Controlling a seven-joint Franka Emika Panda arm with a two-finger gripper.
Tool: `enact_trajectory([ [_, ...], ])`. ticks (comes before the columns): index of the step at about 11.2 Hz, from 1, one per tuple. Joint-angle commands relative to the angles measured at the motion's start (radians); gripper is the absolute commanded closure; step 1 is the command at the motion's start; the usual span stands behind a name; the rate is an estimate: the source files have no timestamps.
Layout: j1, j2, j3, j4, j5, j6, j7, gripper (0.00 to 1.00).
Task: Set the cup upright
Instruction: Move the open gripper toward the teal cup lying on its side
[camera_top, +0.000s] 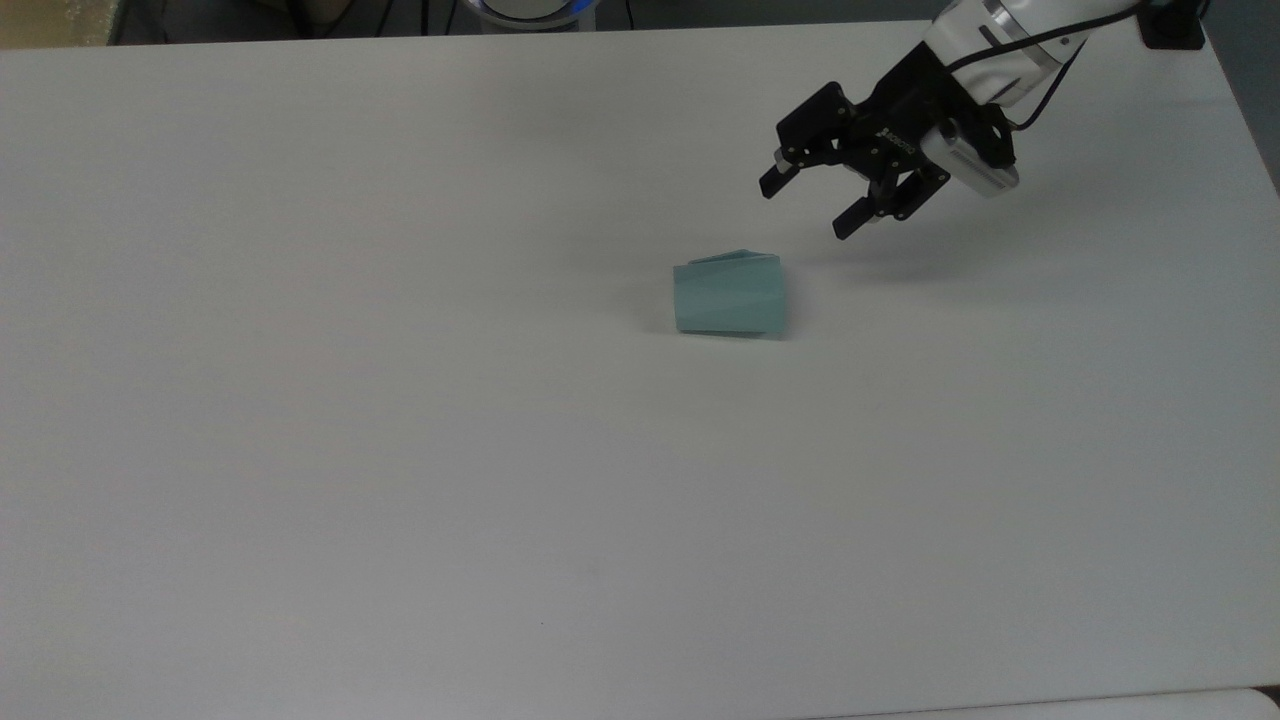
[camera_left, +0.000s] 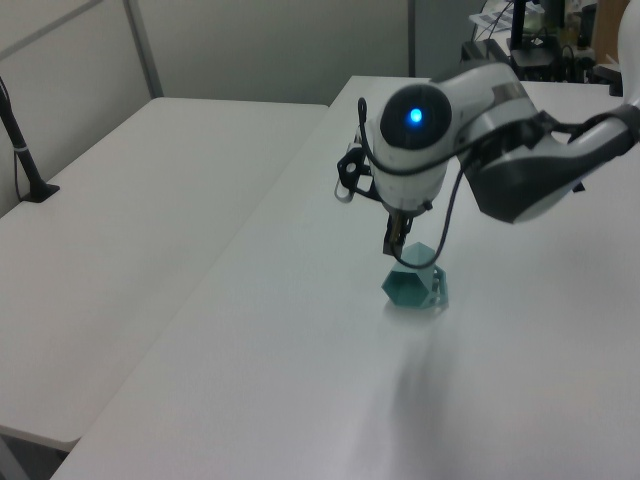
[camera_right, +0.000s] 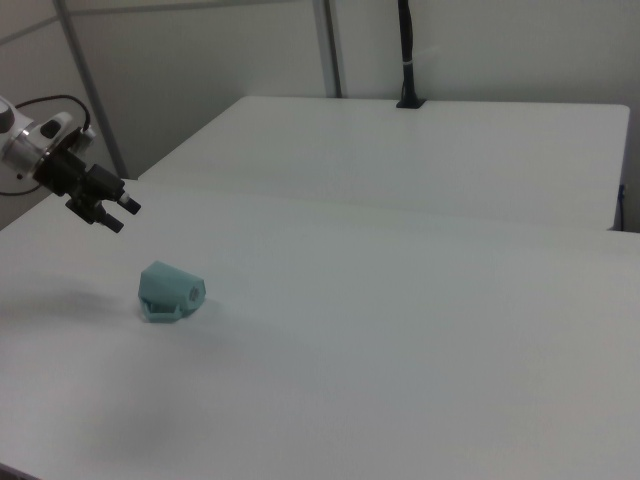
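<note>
Cup (camera_top: 728, 294) on its side on tabletop (camera_top: 400, 450). Gripper (camera_top: 805, 210) at cup's 2 o'clock in top view, fingers (camera_top: 775, 183) spread, empty.

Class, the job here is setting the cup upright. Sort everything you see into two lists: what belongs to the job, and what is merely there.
Belongs to the job:
- small pale teal-green faceted plastic cup, lying on its side
- black two-finger gripper, open, apart from the cup

Merely there:
- white table bearing the cup
- second white table alongside
- black post on it
</note>
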Motion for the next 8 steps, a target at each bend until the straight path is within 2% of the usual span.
enact_trajectory([
  [1,0.002,0.068,0.041,0.018,-0.082,-0.007,0.07,0.0],
  [3,0.002,0.096,0.063,0.018,-0.116,-0.009,0.071,0.0],
  [8,-0.007,0.141,0.064,-0.038,-0.171,-0.012,0.099,0.0],
])
